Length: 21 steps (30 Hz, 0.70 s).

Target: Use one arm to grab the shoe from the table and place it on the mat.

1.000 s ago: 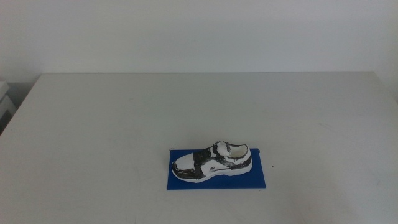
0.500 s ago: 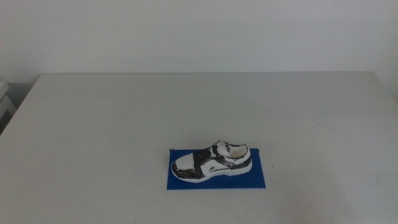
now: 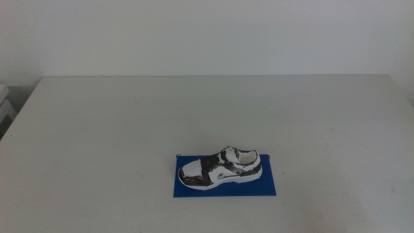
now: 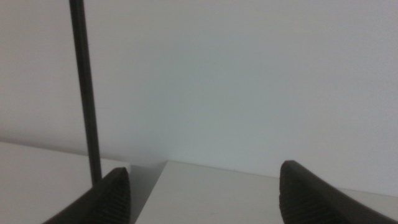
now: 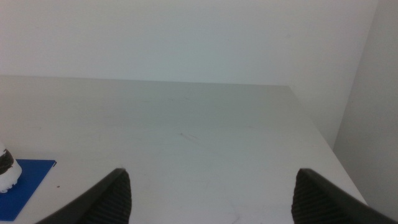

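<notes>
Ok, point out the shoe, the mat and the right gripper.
shoe [image 3: 220, 170]: middle view, on its black and white side panel.
mat [image 3: 268, 184]: middle view, on the bare blue strip beside the shoe's heel.
right gripper [image 5: 211, 196]: right wrist view, midway between its two open jaws, over the table.

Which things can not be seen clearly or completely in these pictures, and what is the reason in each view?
- Arms: out of the middle view; only jaw tips of the left gripper and right gripper show in the wrist views.
- Shoe: its far side is hidden by its own body; the right wrist view cuts it at the edge.
- Mat: the shoe covers its middle.
- Shoe strap details: too small in the middle view.
</notes>
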### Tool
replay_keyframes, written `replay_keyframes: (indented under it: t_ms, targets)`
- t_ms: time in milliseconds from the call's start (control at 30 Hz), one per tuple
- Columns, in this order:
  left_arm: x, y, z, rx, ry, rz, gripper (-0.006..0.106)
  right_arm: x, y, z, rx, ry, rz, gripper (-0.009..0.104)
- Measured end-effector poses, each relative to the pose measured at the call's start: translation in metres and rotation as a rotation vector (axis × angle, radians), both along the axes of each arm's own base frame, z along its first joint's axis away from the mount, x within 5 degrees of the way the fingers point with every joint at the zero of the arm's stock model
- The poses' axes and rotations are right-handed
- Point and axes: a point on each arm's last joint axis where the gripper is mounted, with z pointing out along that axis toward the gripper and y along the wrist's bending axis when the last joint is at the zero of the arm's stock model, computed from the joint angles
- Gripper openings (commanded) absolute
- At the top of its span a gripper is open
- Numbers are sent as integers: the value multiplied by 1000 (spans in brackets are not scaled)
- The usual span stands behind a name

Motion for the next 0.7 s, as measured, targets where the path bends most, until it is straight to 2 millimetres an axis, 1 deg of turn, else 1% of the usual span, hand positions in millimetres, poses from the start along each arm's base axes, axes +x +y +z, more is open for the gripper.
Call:
replay_keyframes:
  t_ms: [167, 300, 433, 633, 700]
  targets:
    - [-8, -3, -29, 13, -44, -42, 79, 0, 0, 0, 0, 0, 0, 66]
    - [-11, -5, -54, 41, -55, -68, 79, 0, 0, 0, 0, 0, 0, 66]
    - [-11, -9, -86, 55, -52, -102, 79, 0, 0, 0, 0, 0, 0, 66]
    - [-19, -9, -138, 55, -22, -113, 79, 0, 0, 0, 0, 0, 0, 66]
    - [-20, -9, -152, 58, -11, -113, 79, 0, 0, 0, 0, 0, 0, 66]
